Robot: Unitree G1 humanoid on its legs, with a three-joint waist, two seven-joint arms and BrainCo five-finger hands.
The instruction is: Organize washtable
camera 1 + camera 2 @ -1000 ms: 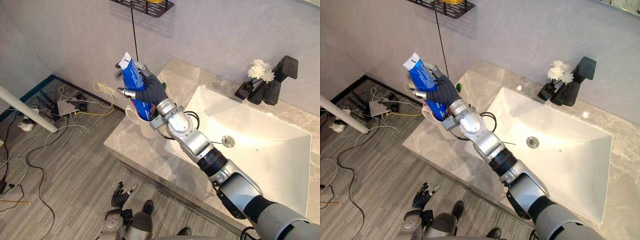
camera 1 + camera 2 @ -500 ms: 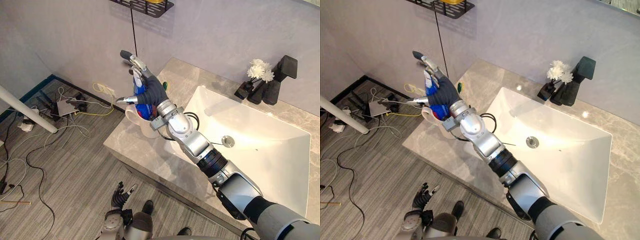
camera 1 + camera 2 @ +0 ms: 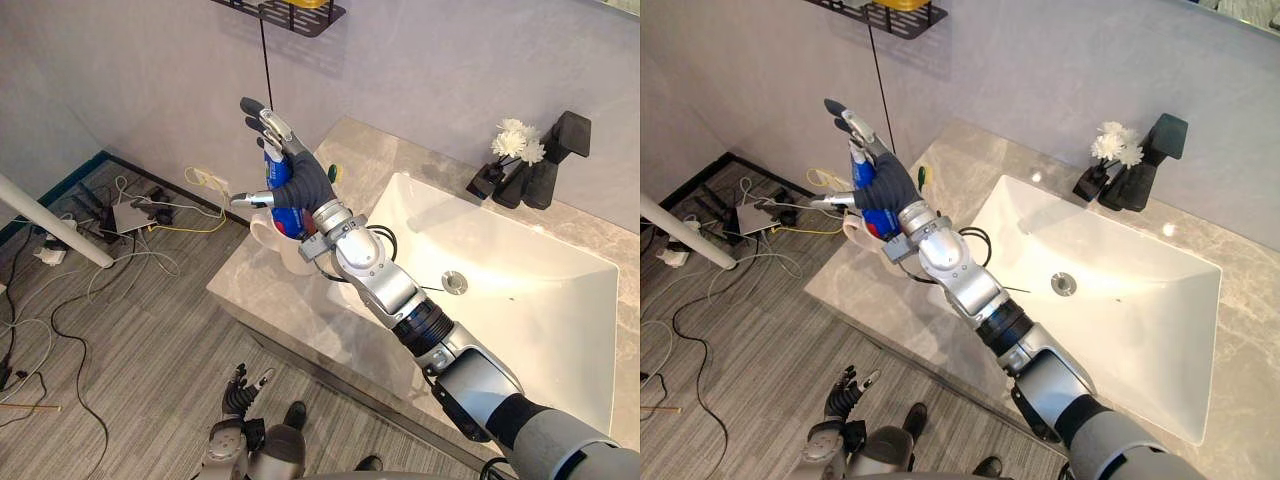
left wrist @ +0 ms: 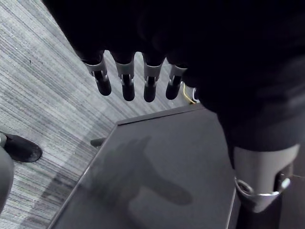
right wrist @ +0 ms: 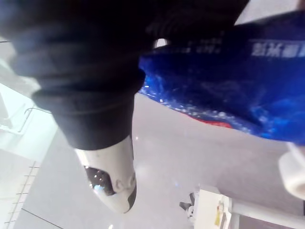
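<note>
A blue toothpaste tube (image 3: 277,183) stands upright in a white cup (image 3: 266,234) at the left end of the grey stone washtable (image 3: 350,160). My right hand (image 3: 300,182) is right beside the tube, open, with fingers (image 3: 847,118) stretched up and the thumb out to the side. The palm hides the tube's lower part. Seen from the right wrist, the tube (image 5: 224,95) is close by the hand, with the cup's rim (image 5: 293,171) at the edge. My left hand (image 3: 240,385) hangs low by the floor, its fingers (image 4: 126,83) relaxed and holding nothing.
A white sink basin (image 3: 500,290) fills the counter's middle. Behind it stand a black faucet (image 3: 560,150) and white flowers (image 3: 518,142) in a dark vase. A small green item (image 3: 333,172) stands in the cup. A black wire shelf (image 3: 290,12) hangs on the wall; cables (image 3: 130,215) cover the floor.
My right hand was shut on the tube above the cup. The tube has since gone down into the cup and the fingers have straightened off it.
</note>
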